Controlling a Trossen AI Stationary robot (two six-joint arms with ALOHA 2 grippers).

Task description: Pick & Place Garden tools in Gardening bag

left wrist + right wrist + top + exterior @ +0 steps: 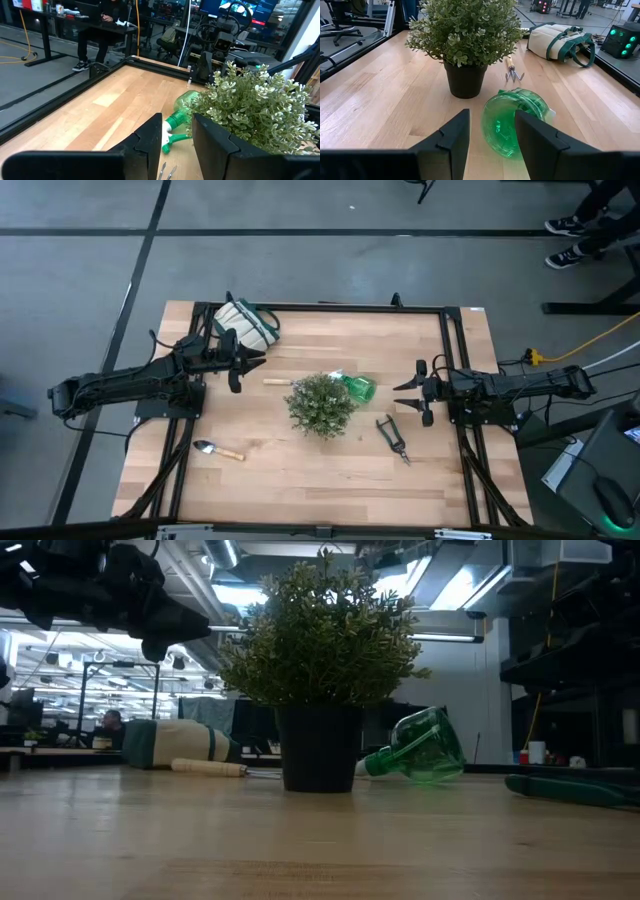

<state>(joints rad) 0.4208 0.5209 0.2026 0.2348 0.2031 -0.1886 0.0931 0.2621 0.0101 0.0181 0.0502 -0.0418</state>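
Listing outward from the right gripper (490,137): we see its dark, angular fingers apart and empty, near the translucent green plastic sprayer (516,121) lying on its side just beside the potted plant (320,404). The left gripper (243,363), fingers also apart, hovers near the soft cream bag (245,324) with green trim. A wooden-handled hand rake (276,381) lies between bag and plant. Slim pruning shears (393,438) and a silver trowel (217,450) lie on the pale wood table (300,475), on opposite sides of the plant.
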